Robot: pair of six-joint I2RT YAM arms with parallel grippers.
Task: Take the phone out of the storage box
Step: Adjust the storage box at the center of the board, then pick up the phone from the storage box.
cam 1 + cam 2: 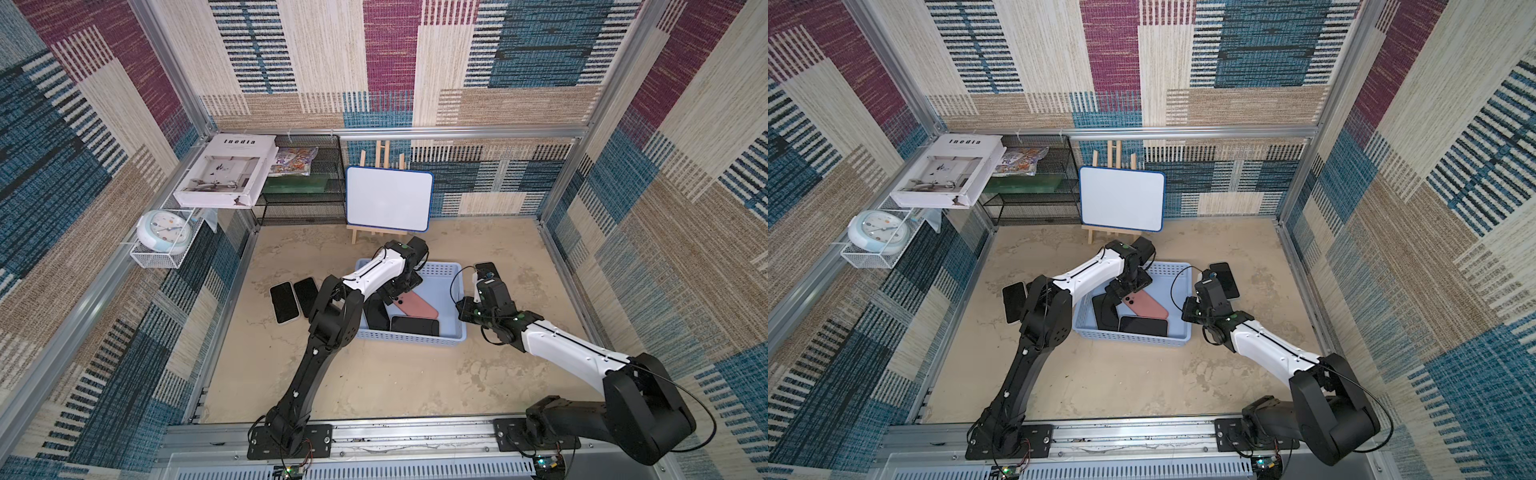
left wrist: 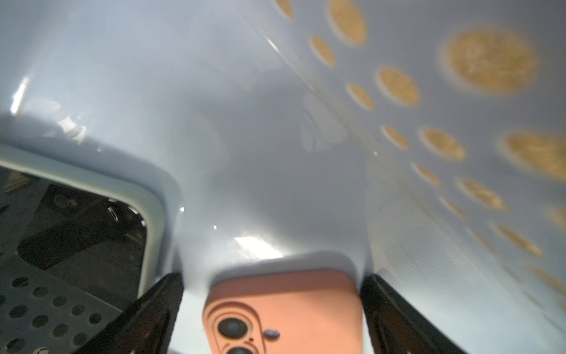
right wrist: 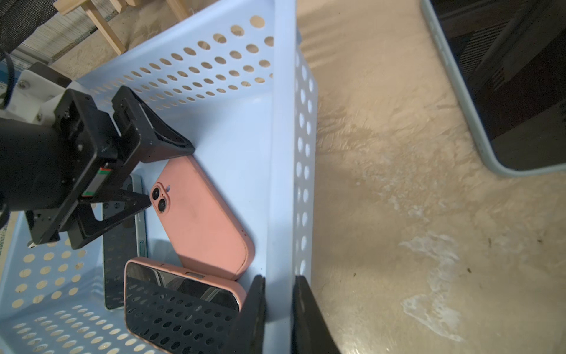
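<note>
Left end effector (image 3: 170,177), jaws spread wide, is lowered into the storage box (image 3: 214,70) and straddles the camera end of the pink phone (image 3: 202,220). The left wrist view shows a finger (image 2: 159,309) on each side of that end, not closed on it. The pink phone lies back-up and slanted on the box floor, near the wall on the right arm's side. Beside it in the box are a dark-screened phone in a pink case (image 3: 180,306) and a pale-edged phone (image 3: 125,260). Right end effector (image 3: 280,315) is pinched tight on the box's side wall, apparently steadying it. Outside the box, on the worktop (image 1: 374,382), a pair of phones (image 1: 284,301) lies on the left arm's side and a single phone (image 1: 486,270) on the right arm's side.

Step in hand, as judged: grasping the pink phone before the lift. The next move calls for closing the jaws squarely across the phone's narrow width. It should then be lifted clear of the rim while the box is held down. The smooth case may slip.
</note>
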